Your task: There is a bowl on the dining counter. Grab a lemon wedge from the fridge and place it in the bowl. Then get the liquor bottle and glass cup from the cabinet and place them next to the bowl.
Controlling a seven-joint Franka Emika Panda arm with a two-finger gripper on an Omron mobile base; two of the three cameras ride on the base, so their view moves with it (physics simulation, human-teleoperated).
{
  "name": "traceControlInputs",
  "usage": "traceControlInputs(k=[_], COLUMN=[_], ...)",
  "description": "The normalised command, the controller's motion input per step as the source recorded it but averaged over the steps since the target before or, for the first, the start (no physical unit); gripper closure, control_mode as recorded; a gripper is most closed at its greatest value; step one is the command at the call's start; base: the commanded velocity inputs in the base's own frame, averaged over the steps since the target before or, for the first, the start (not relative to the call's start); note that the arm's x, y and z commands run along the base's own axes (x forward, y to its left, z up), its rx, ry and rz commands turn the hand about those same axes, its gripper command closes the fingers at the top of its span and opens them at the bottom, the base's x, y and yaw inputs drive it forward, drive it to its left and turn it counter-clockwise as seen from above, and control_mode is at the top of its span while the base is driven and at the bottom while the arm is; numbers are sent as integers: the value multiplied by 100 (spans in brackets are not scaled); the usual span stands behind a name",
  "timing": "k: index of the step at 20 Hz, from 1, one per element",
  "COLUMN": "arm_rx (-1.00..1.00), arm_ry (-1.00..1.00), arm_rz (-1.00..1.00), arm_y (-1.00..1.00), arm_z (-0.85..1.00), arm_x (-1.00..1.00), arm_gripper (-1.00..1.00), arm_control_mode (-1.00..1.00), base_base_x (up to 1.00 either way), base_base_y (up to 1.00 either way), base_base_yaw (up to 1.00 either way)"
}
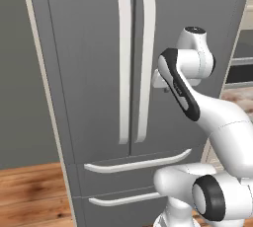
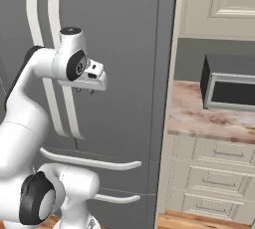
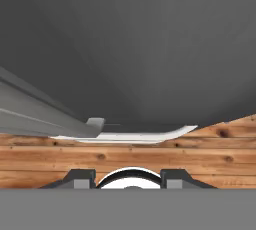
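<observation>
The fridge is shut, so the first step is in hand: getting a door open before the lemon wedge, somewhere inside and hidden now, can be fetched. The bowl, bottle and cup belong to later steps.

Nearest is the arm's base, low in front of the two drawers. Above it the arm folds up and forward, with the gripper pointing down in front of the right-hand door, just right of the right door handle and not touching it. In the hand view the finger tips stand clearly apart with nothing between them, looking down the door face to the upper drawer handle and the wooden floor.

The next move calls for shifting left and turning the hand so the jaws straddle the long curved handle, then closing and pulling outward.

For room: the two door handles sit close together at the centre seam, so a wide approach risks catching both. To the right, a wall counter bearing a dark appliance adjoins the fridge and may limit the door's swing; the left side is open floor.
</observation>
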Motion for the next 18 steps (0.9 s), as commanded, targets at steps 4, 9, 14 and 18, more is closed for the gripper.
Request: traceControlInputs(k=[4, 9, 14, 18], arm_rx=[0, 0, 0, 0], arm_ry=[0, 0, 0, 0], arm_rz=[0, 0, 0, 0], arm_y=[0, 0, 0, 0], arm_z=[0, 0, 0, 0], arm_x=[0, 0, 0, 0], arm_gripper=[-100, -100, -100, -100], arm_control_mode=[100, 100, 100, 100], base_base_x=[-11, -41, -52, -14], base_base_y=[0, 37, 44, 56], base_base_yaw=[0, 0, 0, -3])
